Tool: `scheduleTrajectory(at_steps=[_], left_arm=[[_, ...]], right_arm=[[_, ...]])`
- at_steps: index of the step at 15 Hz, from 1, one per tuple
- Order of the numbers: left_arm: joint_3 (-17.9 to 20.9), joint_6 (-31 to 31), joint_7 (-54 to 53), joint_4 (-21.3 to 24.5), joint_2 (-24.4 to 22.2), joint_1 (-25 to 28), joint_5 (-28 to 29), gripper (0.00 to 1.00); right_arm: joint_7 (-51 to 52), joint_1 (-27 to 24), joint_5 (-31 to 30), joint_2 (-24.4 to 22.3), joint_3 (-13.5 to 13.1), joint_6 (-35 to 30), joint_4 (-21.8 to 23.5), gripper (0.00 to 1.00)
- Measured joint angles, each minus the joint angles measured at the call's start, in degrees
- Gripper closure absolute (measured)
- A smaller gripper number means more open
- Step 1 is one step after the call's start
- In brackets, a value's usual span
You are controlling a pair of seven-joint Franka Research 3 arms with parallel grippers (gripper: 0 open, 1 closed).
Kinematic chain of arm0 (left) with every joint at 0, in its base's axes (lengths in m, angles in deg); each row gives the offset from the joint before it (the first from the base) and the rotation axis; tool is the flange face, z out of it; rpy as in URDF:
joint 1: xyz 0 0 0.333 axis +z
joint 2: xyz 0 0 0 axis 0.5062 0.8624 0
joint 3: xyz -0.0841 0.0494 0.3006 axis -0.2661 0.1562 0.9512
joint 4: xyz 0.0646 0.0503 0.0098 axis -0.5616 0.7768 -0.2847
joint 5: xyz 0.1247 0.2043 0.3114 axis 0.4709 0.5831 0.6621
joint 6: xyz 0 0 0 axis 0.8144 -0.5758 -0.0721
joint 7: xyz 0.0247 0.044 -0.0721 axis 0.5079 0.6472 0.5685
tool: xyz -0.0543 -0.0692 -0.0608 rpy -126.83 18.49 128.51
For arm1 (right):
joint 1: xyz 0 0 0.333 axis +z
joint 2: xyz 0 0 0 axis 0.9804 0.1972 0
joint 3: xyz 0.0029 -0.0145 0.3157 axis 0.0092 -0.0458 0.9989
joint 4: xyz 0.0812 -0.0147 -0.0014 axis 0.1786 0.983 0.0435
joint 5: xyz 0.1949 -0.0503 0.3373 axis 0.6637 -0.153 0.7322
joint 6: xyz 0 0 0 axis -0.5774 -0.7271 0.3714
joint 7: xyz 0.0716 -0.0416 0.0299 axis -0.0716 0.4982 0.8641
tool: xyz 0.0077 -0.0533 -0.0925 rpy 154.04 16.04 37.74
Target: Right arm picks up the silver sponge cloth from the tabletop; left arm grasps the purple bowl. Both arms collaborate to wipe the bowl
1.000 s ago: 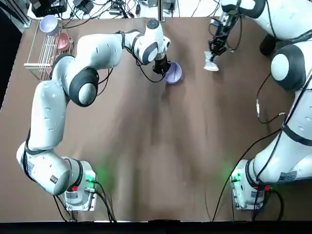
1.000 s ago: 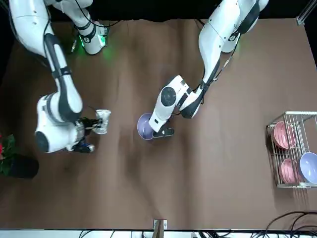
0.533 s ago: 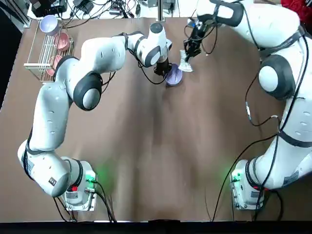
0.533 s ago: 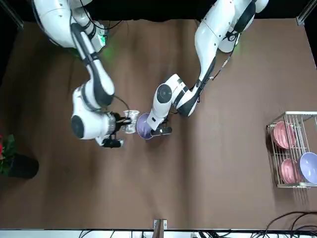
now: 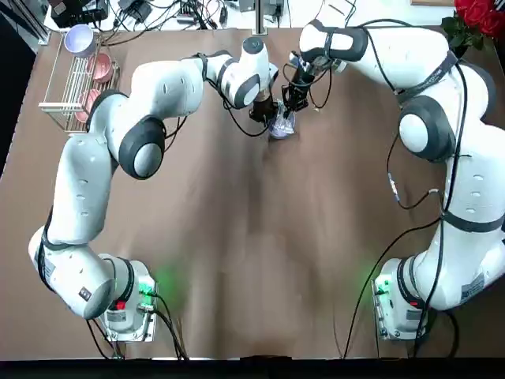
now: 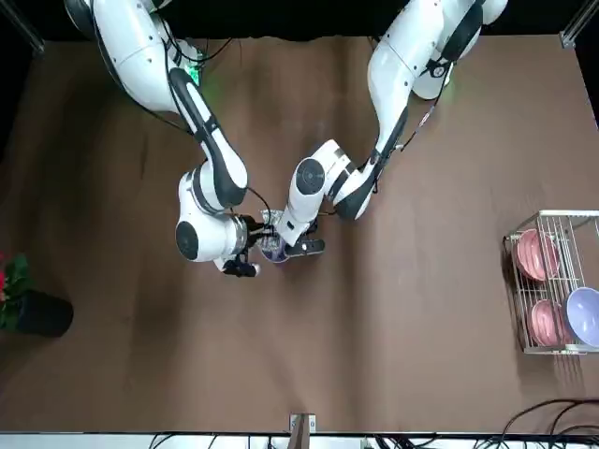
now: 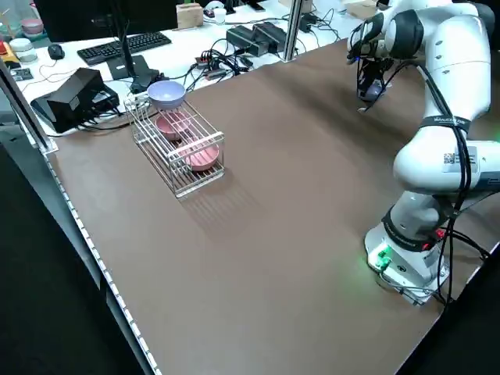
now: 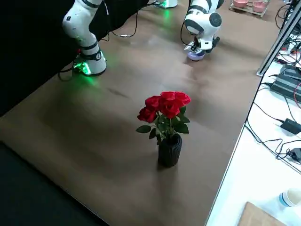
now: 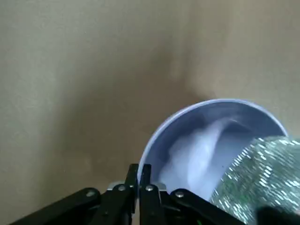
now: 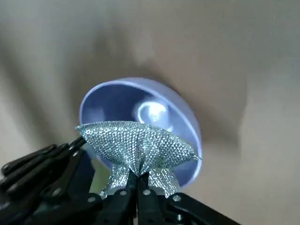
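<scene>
Two white jointed arms, bases at the near table edge, both reaching to the far middle of the brown tabletop (image 5: pixel 252 260) – wide bare brown surface between the bases and the work spot, matte and slightly mottled.

One purple bowl (image 9: pixel 220 140), small and round, lavender outside, pale glossy inside, tipped and held up off the table at the far middle. Left gripper (image 9: pixel 139 185) pressed together on the bowl's thin rim, one finger inside and one outside. One silver sponge cloth (image 10: pixel 137 143), a sparkly beaded-looking wad pinched at its middle, clamped between the closed fingers of the right gripper (image 10: pixel 139 185) and held just at the bowl's mouth; from the left wrist, cloth overlapping the bowl's rim at one side – actual contact with the inner wall not discernible. From overhead, the two grippers nearly meeting over the bowl (image 5: pixel 279 125), little free room between them.

Farther left, near the far left corner: one wire rack (image 5: pixel 69 83), thin metal bars, holding two pink dishes (image 6: pixel 538 285) and one more lavender bowl (image 5: pixel 80 38). At the far right corner: one dark ribbed vase of red roses (image 8: pixel 166 125), well apart from the arms. Beyond the far edge: cables, a keyboard (image 7: pixel 129 45) and boxes on a white bench.
</scene>
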Motion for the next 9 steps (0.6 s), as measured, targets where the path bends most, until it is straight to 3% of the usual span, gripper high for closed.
scheduleTrajectory(at_steps=[9], left_arm=[[0.0, 0.0, 0.0, -0.1, 0.0, 0.0, 0.0, 0.95]], right_arm=[[0.0, 1.4, 0.9, 5.2, 0.1, 4.9, -0.2, 0.98]])
